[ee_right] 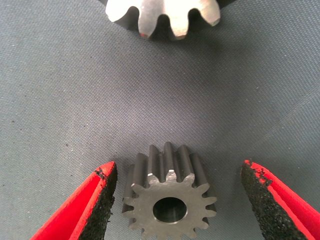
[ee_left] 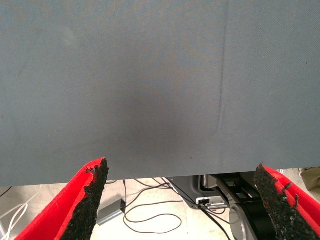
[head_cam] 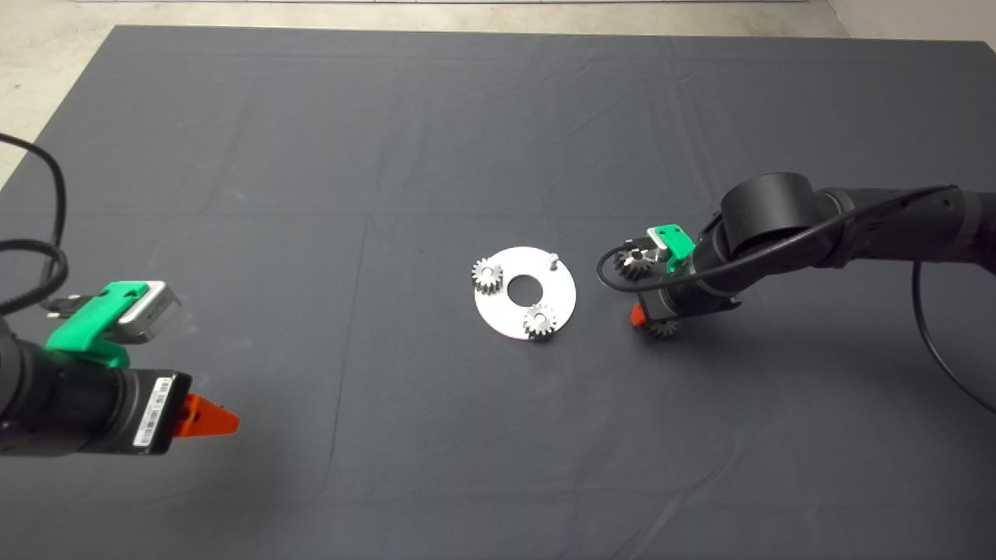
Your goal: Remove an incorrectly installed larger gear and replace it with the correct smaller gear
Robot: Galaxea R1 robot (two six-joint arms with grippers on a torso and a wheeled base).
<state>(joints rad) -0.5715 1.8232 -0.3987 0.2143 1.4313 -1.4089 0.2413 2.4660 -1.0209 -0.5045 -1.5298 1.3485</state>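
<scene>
Right gripper [ee_right: 175,200] spread wide around smaller gear [ee_right: 169,197] on mat [head_cam: 311,194], pads not touching; larger gear [head_cam: 634,264] just beyond. Left gripper [ee_left: 180,200] parked, spread, empty.

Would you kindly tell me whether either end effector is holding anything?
Nothing is held. The right end effector is open around the smaller gear; the left end effector is open and empty.

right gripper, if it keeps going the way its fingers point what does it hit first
Probably the smaller gear, lying on the mat between the open fingers of the right gripper. The larger gear lies farther on.
</scene>
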